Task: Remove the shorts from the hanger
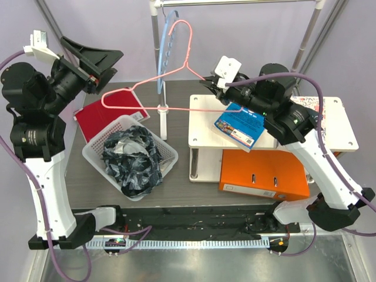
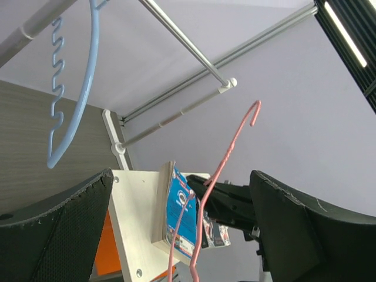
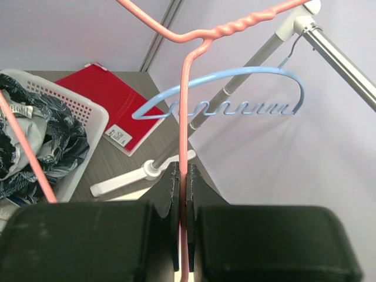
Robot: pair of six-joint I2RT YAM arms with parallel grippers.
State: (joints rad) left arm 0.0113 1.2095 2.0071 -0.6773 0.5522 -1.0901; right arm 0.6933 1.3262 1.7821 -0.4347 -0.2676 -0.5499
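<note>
Shorts (image 1: 132,158) lie crumpled in the white basket (image 1: 101,134) on the table in the top view, off the pink hanger (image 1: 188,63); the right gripper (image 1: 210,82) pinches this hanger's wire, and the left gripper (image 1: 111,66) is spread wide and holds nothing; the left wrist view shows its fingers (image 2: 59,229) far apart, the hanger (image 2: 226,155) beyond them; the right wrist view shows the jaws pressed together on the hanger (image 3: 185,117), the shorts (image 3: 35,141) in the basket below.
</note>
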